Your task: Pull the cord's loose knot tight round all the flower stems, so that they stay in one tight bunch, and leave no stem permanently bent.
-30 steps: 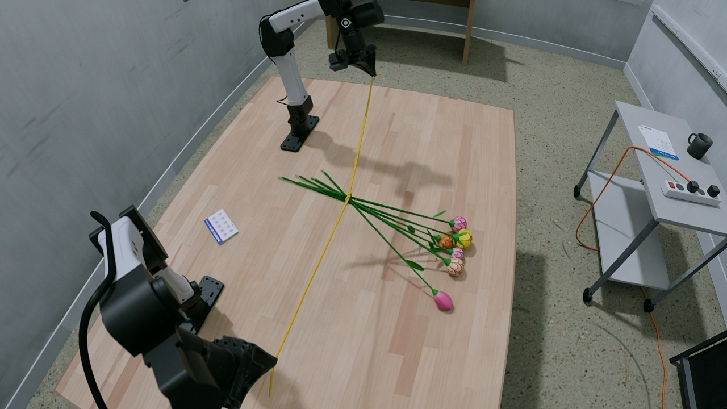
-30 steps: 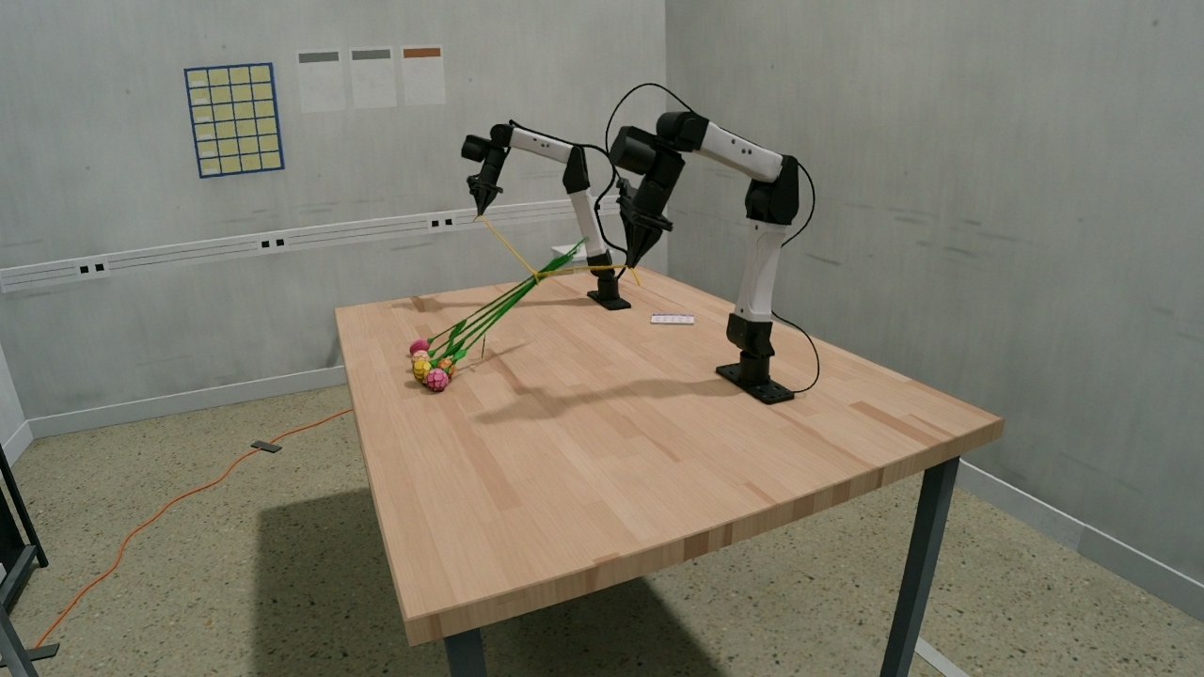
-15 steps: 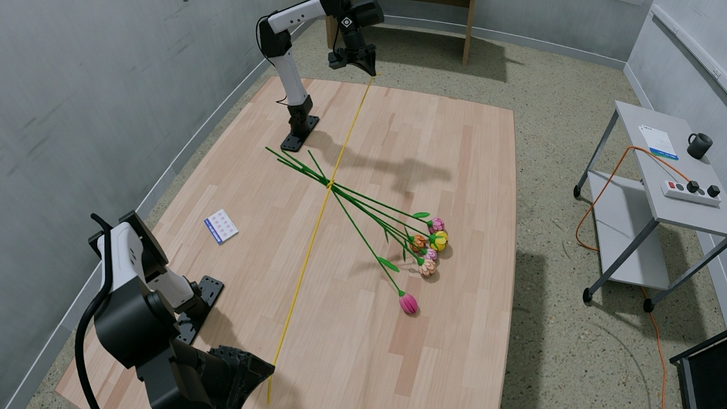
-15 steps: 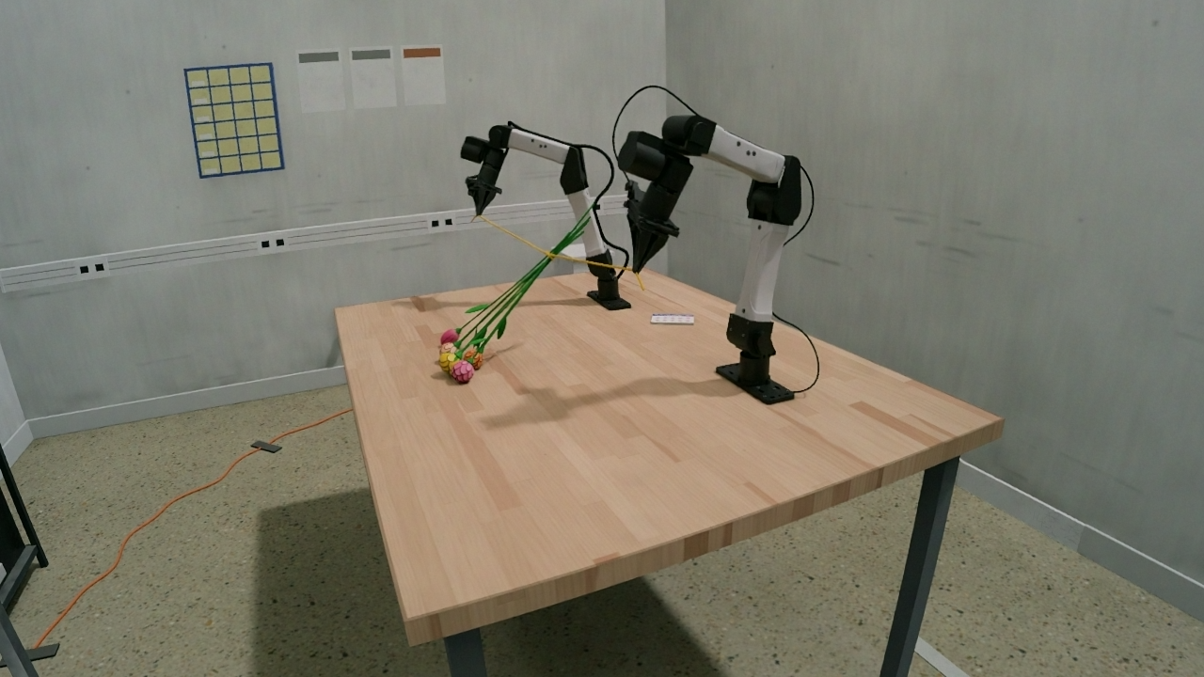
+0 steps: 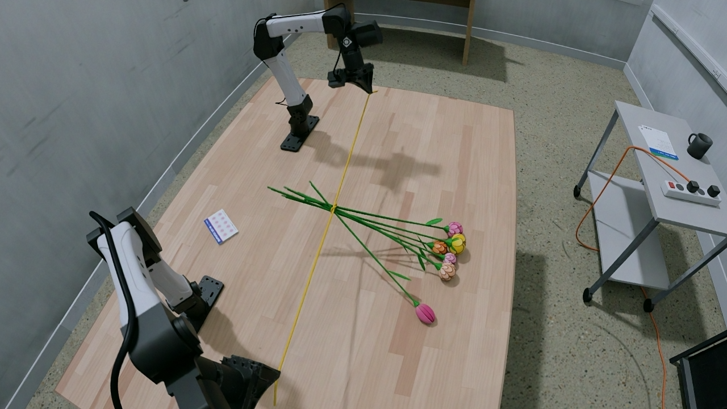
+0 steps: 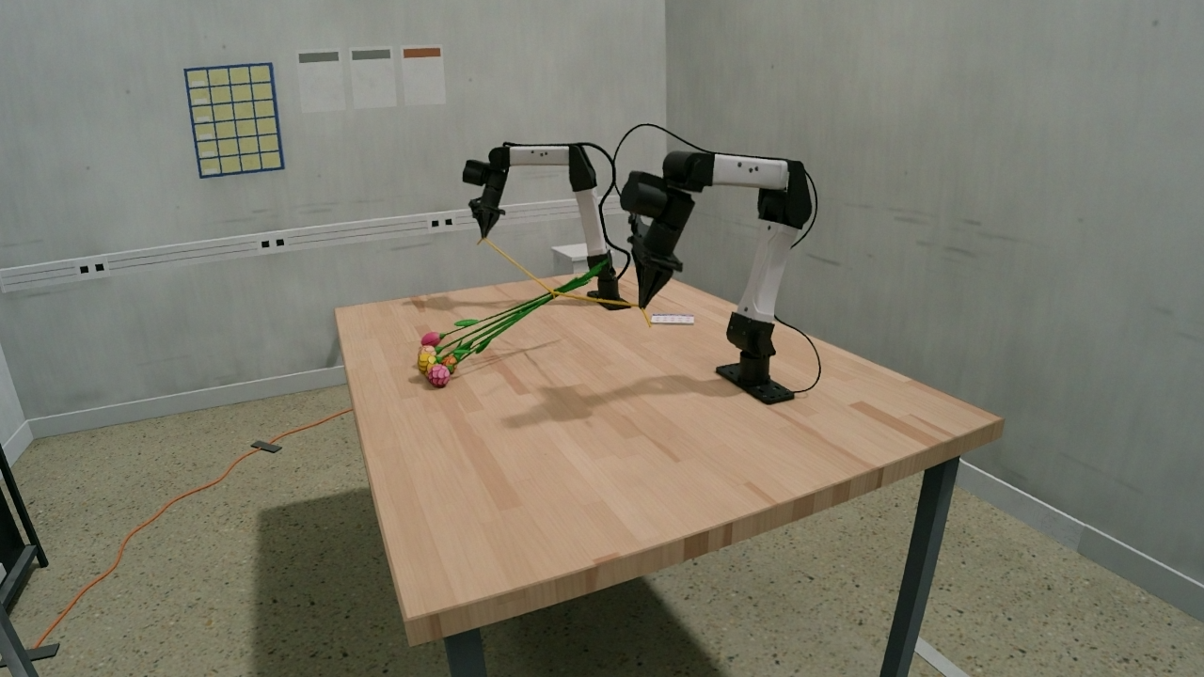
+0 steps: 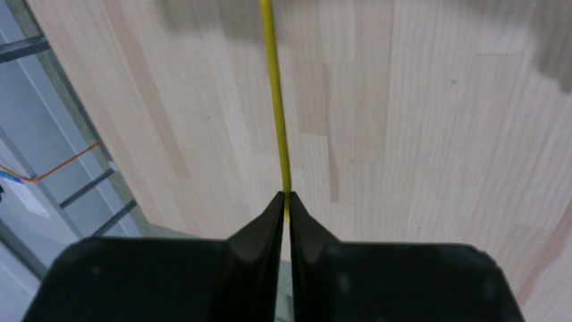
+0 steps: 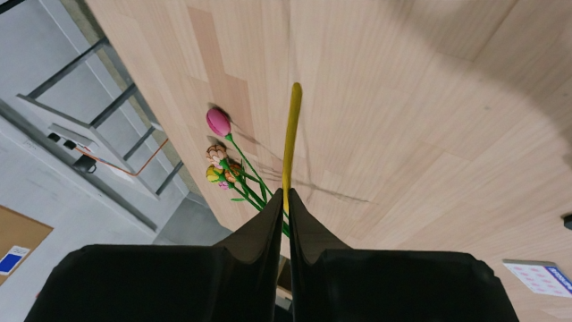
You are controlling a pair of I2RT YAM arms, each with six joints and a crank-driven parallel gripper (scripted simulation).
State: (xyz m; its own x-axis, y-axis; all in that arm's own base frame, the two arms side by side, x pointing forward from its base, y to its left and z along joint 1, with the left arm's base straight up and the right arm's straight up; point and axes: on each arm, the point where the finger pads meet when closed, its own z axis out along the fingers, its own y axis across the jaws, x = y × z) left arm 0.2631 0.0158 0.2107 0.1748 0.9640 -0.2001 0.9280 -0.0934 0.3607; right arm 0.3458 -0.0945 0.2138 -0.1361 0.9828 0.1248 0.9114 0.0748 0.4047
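Cord (image 5: 310,274) (image 6: 516,264) (image 7: 278,98) (image 8: 291,139) pinched in left gripper (image 5: 371,92) (image 6: 642,306) (image 7: 287,196) and right gripper (image 5: 279,372) (image 6: 483,237) (image 8: 286,192); knot (image 5: 333,208) (image 6: 554,292) around stems (image 5: 376,224) (image 6: 505,321) (image 8: 243,156), between grippers. Ends best drawn apart slowly, evenly; stem bending to be watched.

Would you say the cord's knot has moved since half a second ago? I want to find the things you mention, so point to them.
Yes, downward: in the exterior view, the knot (image 5: 333,208) (image 6: 553,292) now appears closer to the white card's (image 5: 221,226) (image 6: 673,319) (image 8: 538,278) level.
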